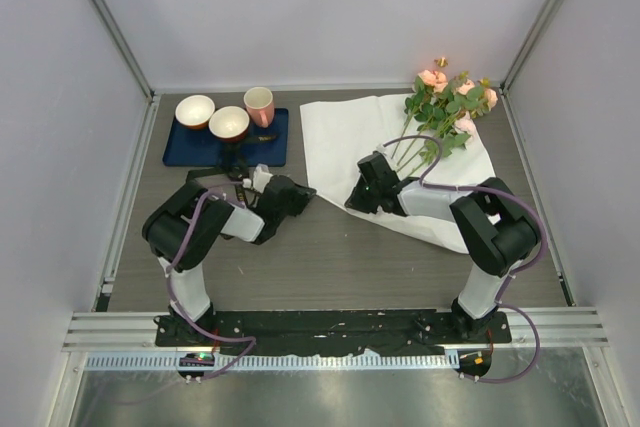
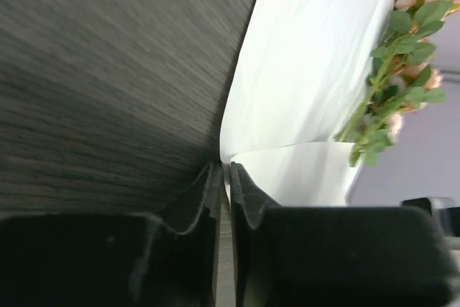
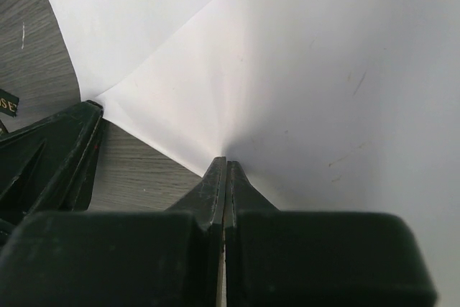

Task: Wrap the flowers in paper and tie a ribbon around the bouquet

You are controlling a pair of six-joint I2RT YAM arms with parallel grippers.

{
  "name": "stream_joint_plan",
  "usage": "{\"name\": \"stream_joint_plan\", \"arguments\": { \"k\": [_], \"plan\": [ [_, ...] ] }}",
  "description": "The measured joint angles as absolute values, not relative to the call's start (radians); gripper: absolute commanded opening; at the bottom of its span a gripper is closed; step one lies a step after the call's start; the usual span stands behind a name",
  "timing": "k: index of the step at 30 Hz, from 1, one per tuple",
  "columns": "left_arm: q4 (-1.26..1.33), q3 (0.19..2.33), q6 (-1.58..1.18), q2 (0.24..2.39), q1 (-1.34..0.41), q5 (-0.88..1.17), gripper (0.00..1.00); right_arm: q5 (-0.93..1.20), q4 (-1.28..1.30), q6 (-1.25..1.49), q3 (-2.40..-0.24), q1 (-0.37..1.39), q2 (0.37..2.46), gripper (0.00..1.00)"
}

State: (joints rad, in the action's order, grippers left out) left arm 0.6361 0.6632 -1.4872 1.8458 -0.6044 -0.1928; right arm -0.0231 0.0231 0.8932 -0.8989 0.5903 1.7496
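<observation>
The white paper [image 1: 345, 137] lies spread on the dark table, with the flowers [image 1: 450, 107] laid across its far right corner, pink heads pointing away. My left gripper [image 1: 305, 193] is at the sheet's near left corner. In the left wrist view its jaws [image 2: 224, 167] stand almost together with the paper [image 2: 309, 70] edge in the slit. My right gripper [image 1: 358, 197] pinches the near edge, and in its wrist view it [image 3: 226, 162] is shut on the paper [image 3: 323, 70], which rises in a fold from the tips. The black ribbon [image 1: 222, 175] lies by the left arm.
A dark blue mat [image 1: 180, 152] at the back left carries two bowls [image 1: 195, 110] [image 1: 229, 123] and a pink cup [image 1: 259, 105]. Grey walls and metal posts close in the table on three sides. The arm bases sit on a black rail [image 1: 330, 325] at the near edge.
</observation>
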Motion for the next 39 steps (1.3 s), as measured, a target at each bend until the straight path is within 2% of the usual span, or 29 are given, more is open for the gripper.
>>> {"name": "stream_joint_plan", "arguments": {
  "k": [1, 8, 13, 14, 15, 16, 17, 18, 21, 23, 30, 34, 39],
  "plan": [
    [0.648, 0.655, -1.454, 1.844, -0.608, -0.209, 0.0, -0.022, 0.024, 0.9, -0.899, 0.588, 1.75, 0.0],
    [0.64, 0.658, -1.084, 1.73, -0.699, -0.311, 0.0, 0.025, -0.011, 0.979, -0.869, 0.564, 1.748, 0.0],
    [0.667, 0.691, -0.92, 1.686, -0.765, -0.322, 0.0, 0.074, -0.082, 1.026, -0.823, 0.539, 1.741, 0.0],
    [0.671, 0.698, -0.892, 1.686, -0.778, -0.322, 0.04, 0.083, -0.094, 1.031, -0.816, 0.535, 1.741, 0.0],
    [0.671, 0.702, -0.875, 1.684, -0.788, -0.322, 0.19, 0.09, -0.107, 1.035, -0.809, 0.531, 1.74, 0.0],
    [0.657, 0.703, -0.881, 1.676, -0.792, -0.323, 0.42, 0.095, -0.114, 1.037, -0.804, 0.529, 1.74, 0.0],
    [0.624, 0.703, -0.9, 1.662, -0.796, -0.322, 0.5, 0.099, -0.117, 1.039, -0.803, 0.527, 1.74, 0.0],
    [0.598, 0.703, -0.918, 1.65, -0.794, -0.319, 0.52, 0.101, -0.117, 1.039, -0.804, 0.526, 1.74, 0.0],
    [0.53, 0.703, -1.061, 1.62, -0.751, -0.302, 0.51, 0.107, -0.117, 1.038, -0.804, 0.524, 1.74, 0.0],
    [0.485, 0.705, -1.157, 1.621, -0.713, -0.29, 0.47, 0.11, -0.116, 1.037, -0.804, 0.523, 1.74, 0.0],
    [0.348, 0.77, -1.404, 1.749, -0.633, -0.231, 0.5, 0.116, -0.115, 1.028, -0.804, 0.521, 1.74, 0.0],
    [0.355, 0.791, -1.491, 1.795, -0.628, -0.206, 0.47, 0.121, -0.109, 1.023, -0.807, 0.517, 1.741, 0.0],
    [0.388, 0.799, -1.587, 1.837, -0.628, -0.176, 0.32, 0.123, -0.101, 1.018, -0.81, 0.509, 1.741, 0.0]
  ]
}}
